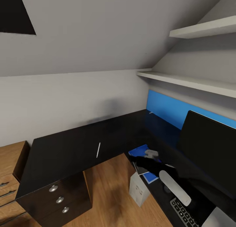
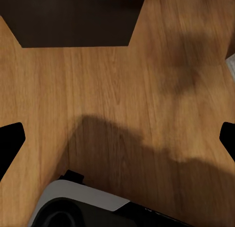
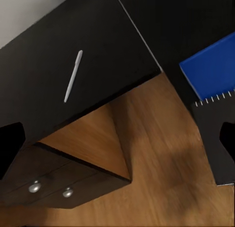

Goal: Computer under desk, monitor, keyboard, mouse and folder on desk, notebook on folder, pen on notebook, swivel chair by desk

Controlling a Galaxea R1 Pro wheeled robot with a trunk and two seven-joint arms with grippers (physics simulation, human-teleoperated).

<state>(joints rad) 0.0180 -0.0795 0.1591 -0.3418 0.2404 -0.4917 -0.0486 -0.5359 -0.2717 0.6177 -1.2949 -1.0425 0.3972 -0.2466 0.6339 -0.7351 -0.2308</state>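
Keyboard [image 1: 185,211] nearest on the desk [image 1: 65,148]; right gripper [image 1: 151,153], fingers spread wide and empty, over the notebook [image 3: 218,138] lying on the blue folder [image 3: 210,70]; monitor [image 1: 209,148] behind; pen [image 1: 98,150] farther on the other wing; left gripper's fingers likewise parted.

A grey sloped wall [image 1: 98,34] meets a paler low wall [image 1: 65,102]. A dark skylight [image 1: 16,14] sits in the slope's upper corner. Two white shelves [image 1: 196,81] run along the side wall. The floor [image 1: 111,191] is light wood, with a low wooden chest of drawers at the edge.
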